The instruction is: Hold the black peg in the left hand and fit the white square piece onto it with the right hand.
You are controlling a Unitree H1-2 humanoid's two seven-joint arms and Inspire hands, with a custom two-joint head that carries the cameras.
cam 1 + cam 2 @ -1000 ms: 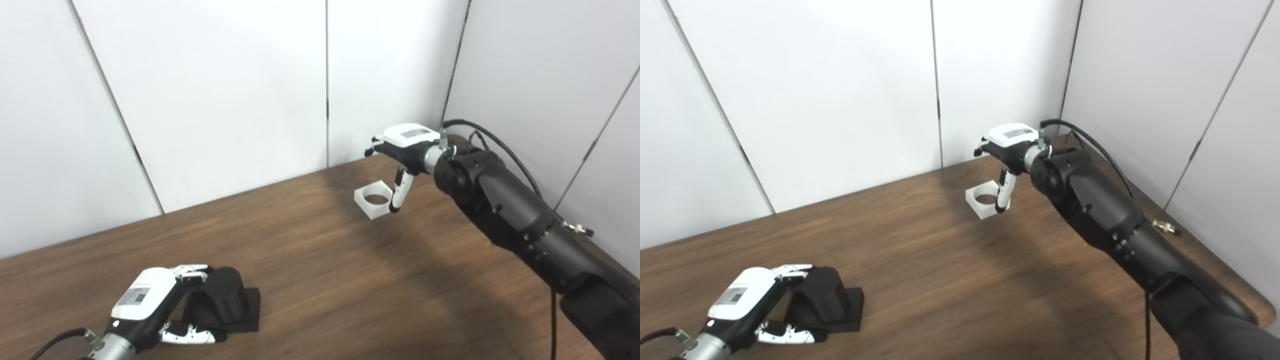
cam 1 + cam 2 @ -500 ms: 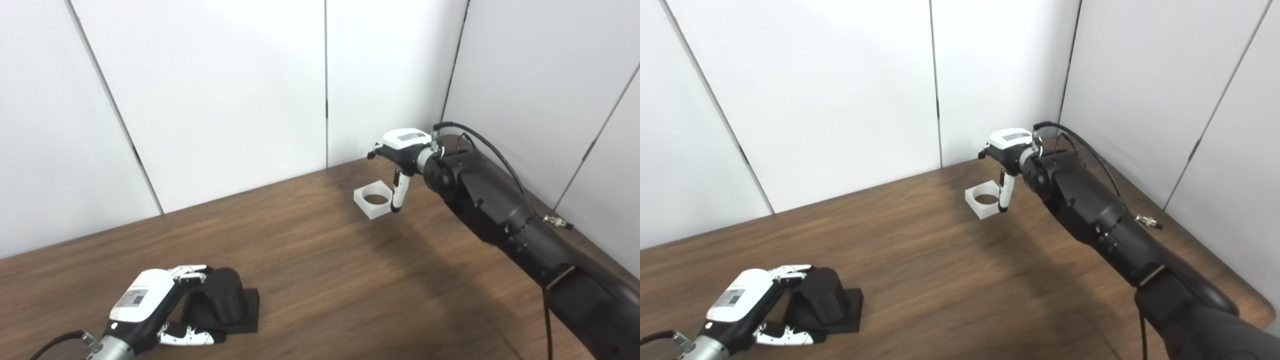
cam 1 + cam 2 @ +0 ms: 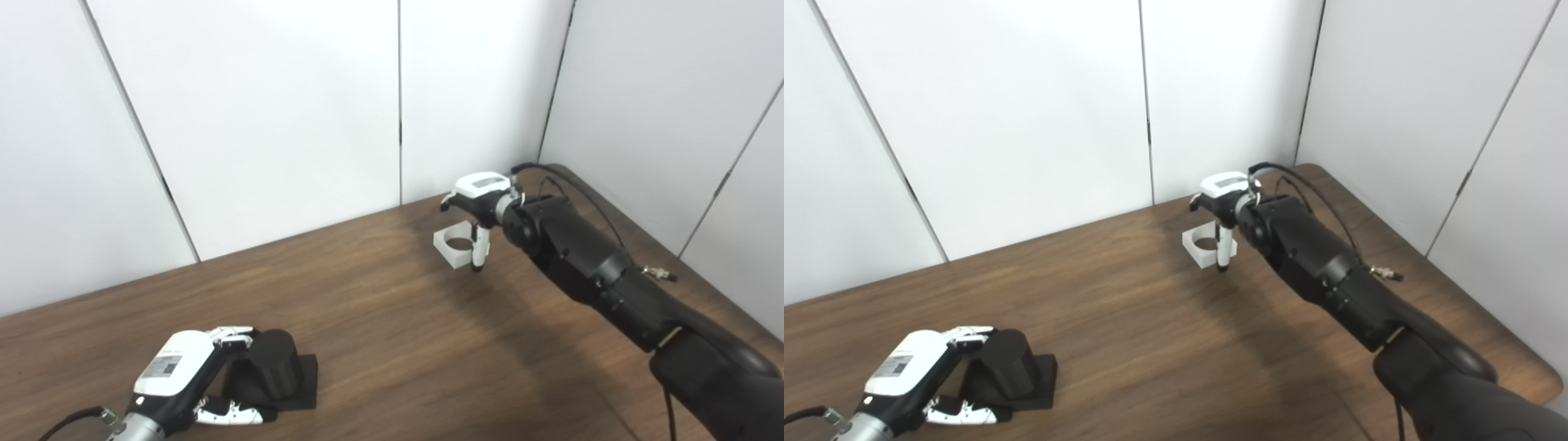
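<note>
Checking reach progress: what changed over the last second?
The right hand came down and a little left over the white square piece, its arm dropping lower over the table; its fingers now hang at the piece's near-right corner. No clear grasp yet, and the piece has not moved. The left hand stays around the black peg on its base.

Left hand [image 3: 184,383] low at the near left, palm down, fingers [image 3: 233,334] curled over one side of the black peg [image 3: 275,362], thumb [image 3: 229,416] laid along its near side. Forearm barely in from the bottom edge. Right arm [image 3: 600,272] stretched long toward the far right, black, cable looping over the wrist. Right hand [image 3: 481,205] well beyond the black peg, back up, fingers pointing down, one white finger [image 3: 478,248] hanging straight, closed on nothing that can be made out.
</note>
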